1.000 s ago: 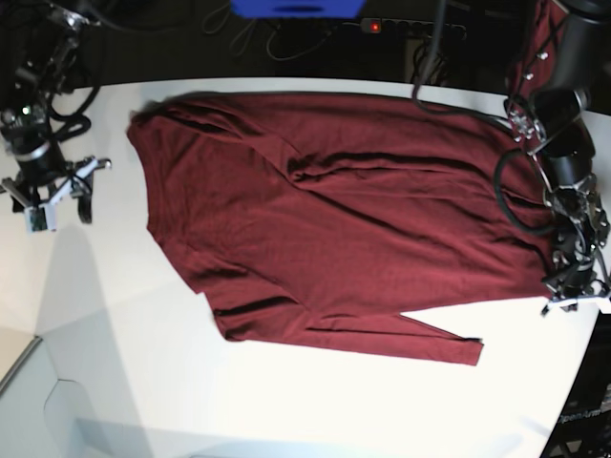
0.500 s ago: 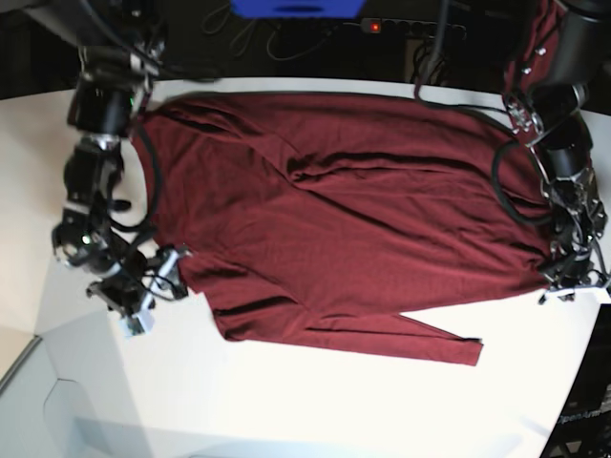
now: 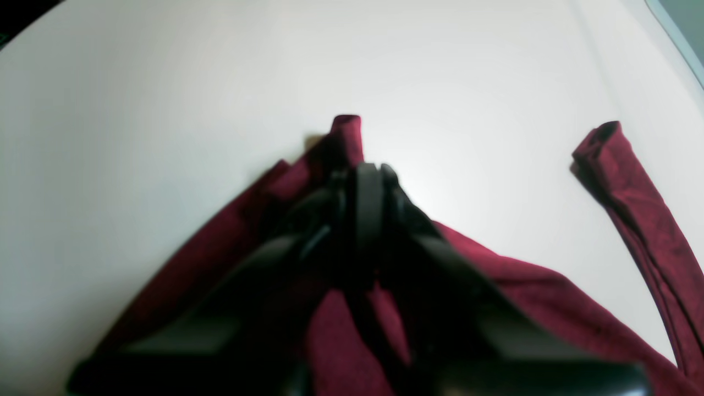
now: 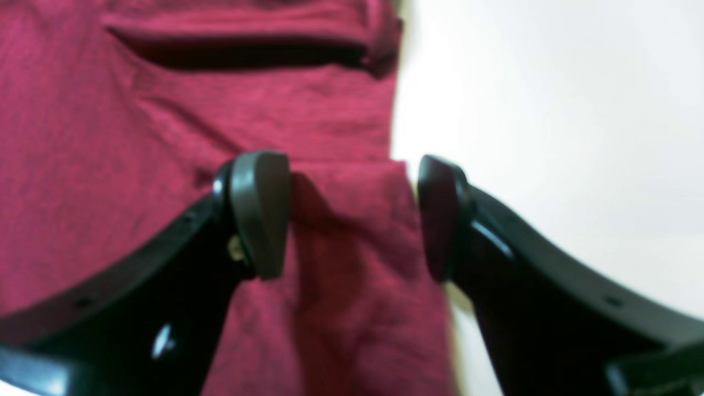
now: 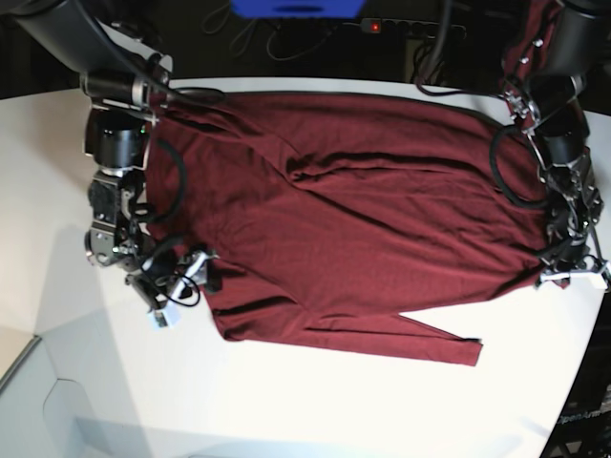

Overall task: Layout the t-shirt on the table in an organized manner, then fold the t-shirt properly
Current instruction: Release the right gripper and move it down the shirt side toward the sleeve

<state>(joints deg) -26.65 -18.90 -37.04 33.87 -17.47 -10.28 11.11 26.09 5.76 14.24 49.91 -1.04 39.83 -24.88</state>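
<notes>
- You are looking at a large dark red, wrinkly long-sleeved t-shirt [image 5: 344, 210] spread across the middle of the broad, smooth white table [image 5: 315, 410]. In the base view its body reaches nearly from one arm to the other.
- One long sleeve runs along the shirt's lower edge in the base view. Its cuff lies on bare tabletop, apart from the body.
- Your left gripper [image 3: 367, 181] sits at the shirt's edge on the base view's right. Its black jaws are pressed together on a bunched corner of the maroon fabric, and a small tongue of cloth pokes out past the tips in the left wrist view.
- In that same view the sleeve's open cuff lies to the right, well apart from the pinched corner.
- Your right gripper [image 4: 352, 217] hovers at the opposite edge of the shirt, on the base view's left. Its jaws are spread wide.
- In the right wrist view one of its fingers [image 4: 258, 209] is over the red cloth and the other is at the line where fabric meets white table. A fold of the shirt's edge lies between them; whether the pads touch it you cannot tell.
- No container shows in any view.
</notes>
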